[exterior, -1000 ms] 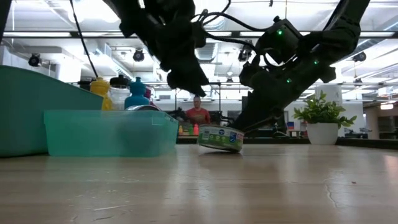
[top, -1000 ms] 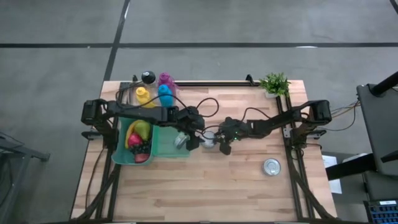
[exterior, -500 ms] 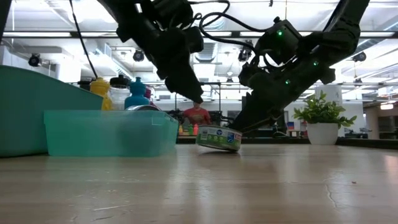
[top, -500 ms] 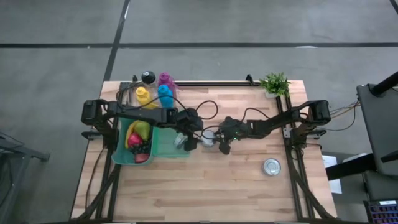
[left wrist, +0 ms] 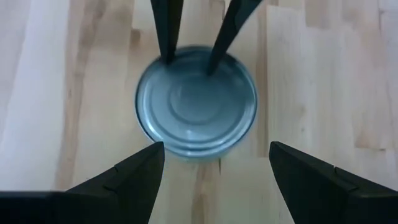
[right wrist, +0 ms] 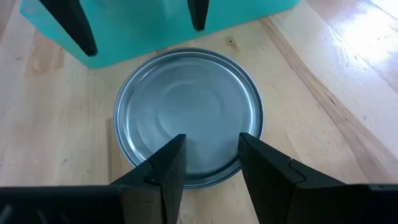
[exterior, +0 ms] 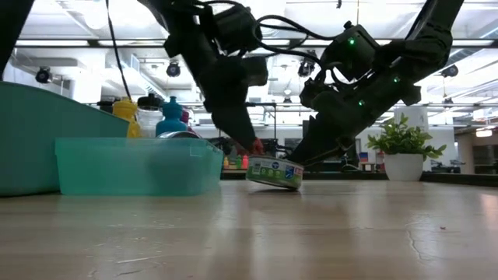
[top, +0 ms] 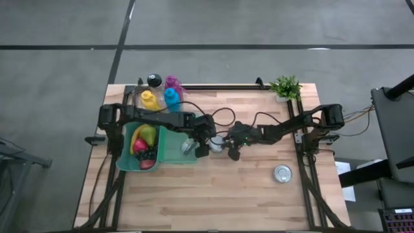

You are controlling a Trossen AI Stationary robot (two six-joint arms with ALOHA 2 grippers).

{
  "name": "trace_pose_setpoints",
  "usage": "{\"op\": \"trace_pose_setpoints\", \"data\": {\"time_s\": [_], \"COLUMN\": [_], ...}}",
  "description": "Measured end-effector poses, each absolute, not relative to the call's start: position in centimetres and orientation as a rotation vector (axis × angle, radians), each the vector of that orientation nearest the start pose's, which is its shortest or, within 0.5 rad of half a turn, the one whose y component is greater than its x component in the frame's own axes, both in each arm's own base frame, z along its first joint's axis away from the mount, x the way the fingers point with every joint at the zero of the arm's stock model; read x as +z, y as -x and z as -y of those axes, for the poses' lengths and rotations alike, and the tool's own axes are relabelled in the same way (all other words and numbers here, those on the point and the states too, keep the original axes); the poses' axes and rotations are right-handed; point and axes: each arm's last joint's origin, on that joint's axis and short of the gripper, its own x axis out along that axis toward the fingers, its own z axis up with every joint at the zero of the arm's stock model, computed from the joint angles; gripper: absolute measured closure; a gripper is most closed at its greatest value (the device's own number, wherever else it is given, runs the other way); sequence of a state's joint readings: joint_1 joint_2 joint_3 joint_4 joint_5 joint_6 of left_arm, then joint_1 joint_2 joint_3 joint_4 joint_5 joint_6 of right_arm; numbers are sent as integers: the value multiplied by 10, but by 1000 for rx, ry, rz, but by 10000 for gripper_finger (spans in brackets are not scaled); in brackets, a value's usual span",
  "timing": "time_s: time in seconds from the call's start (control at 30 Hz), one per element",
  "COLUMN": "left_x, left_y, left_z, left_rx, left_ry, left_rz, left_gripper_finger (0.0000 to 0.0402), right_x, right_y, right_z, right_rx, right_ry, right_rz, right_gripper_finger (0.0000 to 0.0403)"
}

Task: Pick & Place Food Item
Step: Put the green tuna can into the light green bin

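Wooden tabletop (top: pixel 213 188) carries a teal bin (top: pixel 169 154) of fruit, and just beside it sits the tin can (top: pixel 218 144), tipped slightly off the wood. My right gripper (top: pixel 226 144) pinches the can's rim with fingers partly closed. My left gripper (top: pixel 202 146) hangs spread wide directly over the can, between it and the bin.

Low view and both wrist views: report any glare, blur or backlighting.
Low view: bright ceiling lights backlight both arms into dark shapes; tabletop shows sheen. Left wrist view: can soft, slightly blurred. Right wrist view: glare streaks the wood by the teal bin.
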State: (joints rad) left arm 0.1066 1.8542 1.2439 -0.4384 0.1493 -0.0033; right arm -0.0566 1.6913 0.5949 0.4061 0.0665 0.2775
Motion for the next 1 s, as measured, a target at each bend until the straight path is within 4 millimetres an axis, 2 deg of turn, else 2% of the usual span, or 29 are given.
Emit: {"op": "trace_pose_setpoints", "data": {"time_s": [0.27,0.53,0.67,1.0], "left_x": [188,168,151,148], "left_y": [-376,-379,-382,-387], "left_z": [-37,-40,-43,-47], "left_rx": [-46,-36,-30,-12], "left_ry": [119,130,136,158], "left_rz": [-1051,-1105,-1149,-1107], "left_gripper_finger": [106,106,106,106], "right_x": [113,114,114,113], "right_y": [-290,-291,-291,-289], "right_z": [19,19,19,19], "right_rx": [-226,-224,-226,-227], "right_ry": [-258,-258,-258,-258], "right_rz": [-671,-654,-650,-652], "right_gripper_finger": [256,256,256,256]}}
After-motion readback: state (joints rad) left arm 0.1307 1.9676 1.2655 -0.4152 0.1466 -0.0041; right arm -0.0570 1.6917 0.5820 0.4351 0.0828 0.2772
